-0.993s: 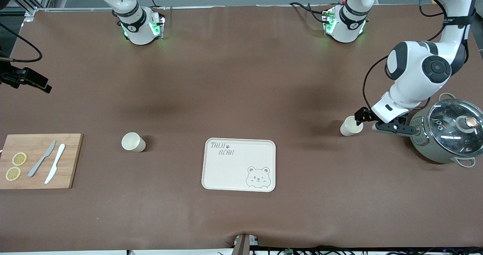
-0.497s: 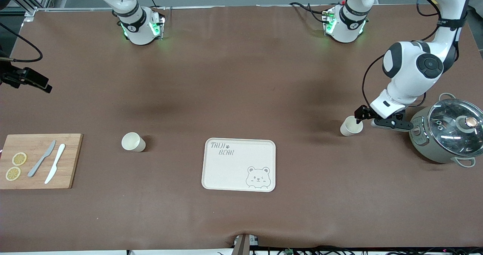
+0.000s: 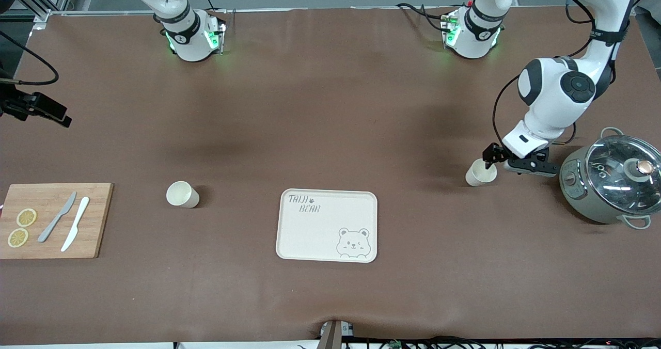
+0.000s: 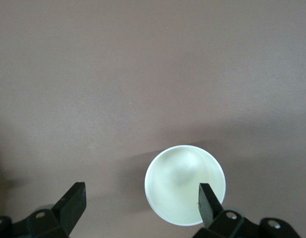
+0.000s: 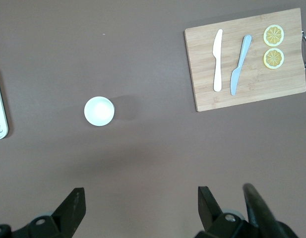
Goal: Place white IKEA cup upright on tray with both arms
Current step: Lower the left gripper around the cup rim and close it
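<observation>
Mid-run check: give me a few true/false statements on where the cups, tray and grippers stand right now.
1. A cup already stands on the tray. False: both cups stand on the table.
2. The left gripper is open, over the cup beside the pot. True.
3. The right gripper is shut on the other cup. False: it is open, high above the table.
4. Two knives lie on the cutting board. True.
5. The pot's lid is off. False: it is on.
</observation>
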### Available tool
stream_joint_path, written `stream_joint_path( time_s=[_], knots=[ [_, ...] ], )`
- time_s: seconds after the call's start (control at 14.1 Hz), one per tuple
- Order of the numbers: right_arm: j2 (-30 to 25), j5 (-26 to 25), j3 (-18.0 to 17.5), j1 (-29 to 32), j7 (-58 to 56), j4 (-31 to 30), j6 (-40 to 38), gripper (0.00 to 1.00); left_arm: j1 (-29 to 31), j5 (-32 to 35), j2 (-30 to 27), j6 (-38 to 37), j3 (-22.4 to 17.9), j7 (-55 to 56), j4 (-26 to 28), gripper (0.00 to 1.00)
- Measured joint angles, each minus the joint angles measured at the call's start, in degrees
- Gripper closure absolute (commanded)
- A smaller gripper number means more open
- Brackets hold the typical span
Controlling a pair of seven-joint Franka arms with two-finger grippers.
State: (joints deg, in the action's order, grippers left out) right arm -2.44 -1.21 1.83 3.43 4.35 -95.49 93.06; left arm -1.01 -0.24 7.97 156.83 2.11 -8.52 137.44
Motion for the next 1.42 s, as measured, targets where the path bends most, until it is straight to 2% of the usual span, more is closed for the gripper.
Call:
stream_joint_path(
  time_s=[0.5, 1.28, 1.35, 1.42],
  knots=[
    [0.0, 0.0, 0.0, 0.0, 0.0, 0.0, 0.1, 0.00, 1.1, 0.0, 5.4, 5.3, 0.0, -2.7, 0.7, 0.00],
    [0.1, 0.0, 0.0, 0.0, 0.0, 0.0, 0.1, 0.00, 1.1, 0.0, 6.8, 5.4, 0.0, -4.0, 0.1, 0.00],
    [0.1, 0.0, 0.0, 0.0, 0.0, 0.0, 0.1, 0.00, 1.2, 0.0, 7.0, 5.4, 0.0, -4.2, -0.2, 0.05],
    [0.1, 0.0, 0.0, 0.0, 0.0, 0.0, 0.1, 0.00, 1.2, 0.0, 7.3, 5.4, 0.0, -4.4, -0.5, 0.30]
  ],
)
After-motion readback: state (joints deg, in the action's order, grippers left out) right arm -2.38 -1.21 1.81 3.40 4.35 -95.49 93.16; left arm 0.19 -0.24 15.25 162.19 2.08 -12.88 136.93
